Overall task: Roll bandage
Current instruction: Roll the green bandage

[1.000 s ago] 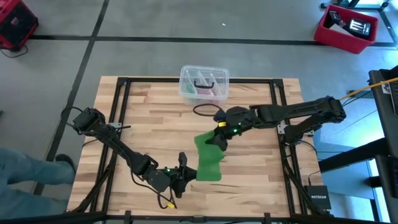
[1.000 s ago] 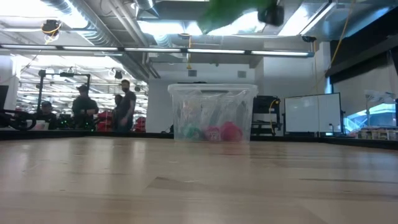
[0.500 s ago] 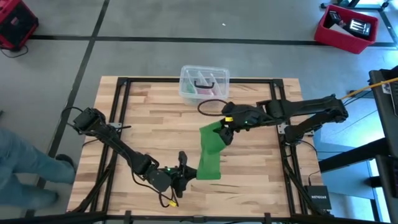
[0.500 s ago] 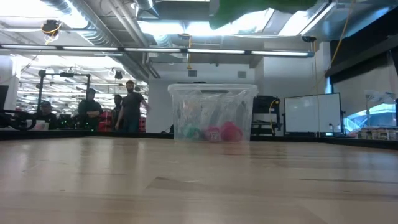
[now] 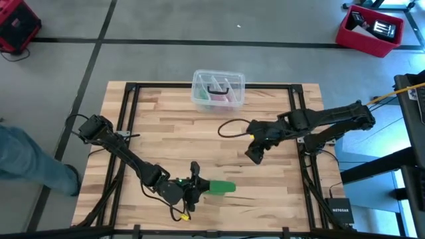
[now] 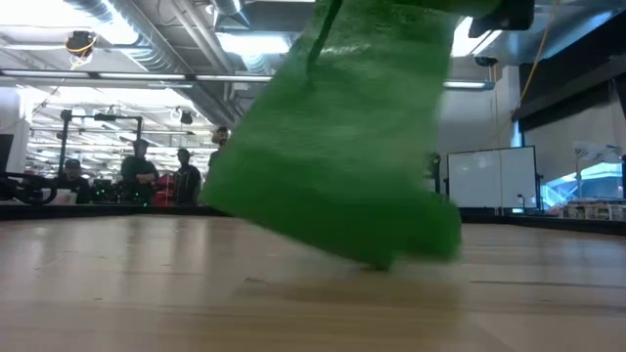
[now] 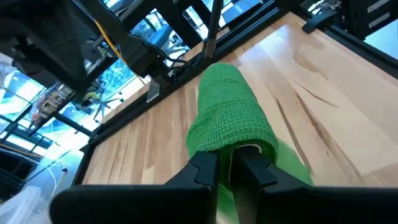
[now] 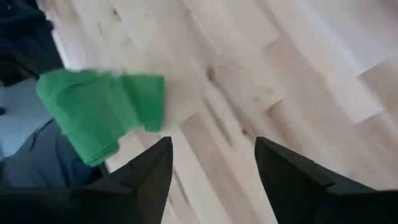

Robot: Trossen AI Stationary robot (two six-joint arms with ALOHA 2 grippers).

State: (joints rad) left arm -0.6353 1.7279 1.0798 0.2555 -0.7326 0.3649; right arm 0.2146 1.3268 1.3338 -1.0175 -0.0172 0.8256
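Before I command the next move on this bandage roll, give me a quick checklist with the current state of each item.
1. Left gripper shut on the bandage: ok.
2. Right gripper open, holding nothing: ok.
3. Right gripper off the bandage, over bare table: ok.
4. Bandage hanging from the left gripper, above the table: ok.
5. Bandage tightly rolled: not yet.
6. Plastic box away from both arms: ok.

From above we look straight down on the whole table (image 5: 166, 126). At table-top height we look level across it into the room, the bandage (image 6: 342, 137) filling that near view. Each wrist camera looks forward past its own fingers, well above the wood. All four views share the bandage and the tabletop.
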